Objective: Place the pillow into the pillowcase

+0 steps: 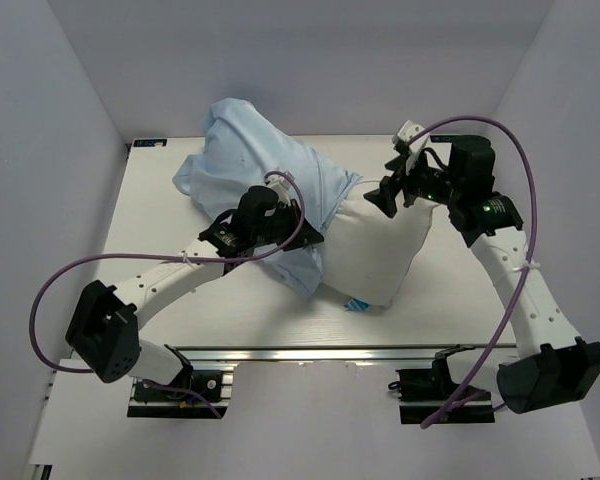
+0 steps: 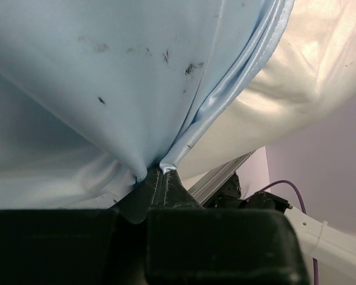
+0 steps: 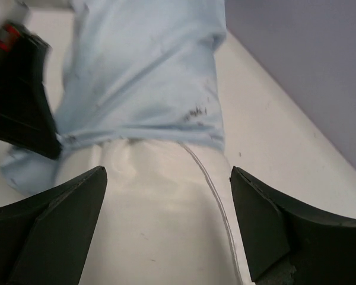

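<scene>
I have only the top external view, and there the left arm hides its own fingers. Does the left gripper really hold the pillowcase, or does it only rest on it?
Observer: It holds it. In the left wrist view the left gripper is shut on a pinch of the folded edge of the pillowcase.
Operator: Thank you. And the right gripper, does it grip the pillow?
Observer: No. In the right wrist view the right gripper is open, its fingers wide apart, and the bare part of the pillow shows between them. Whether they touch it, I cannot tell.
</scene>
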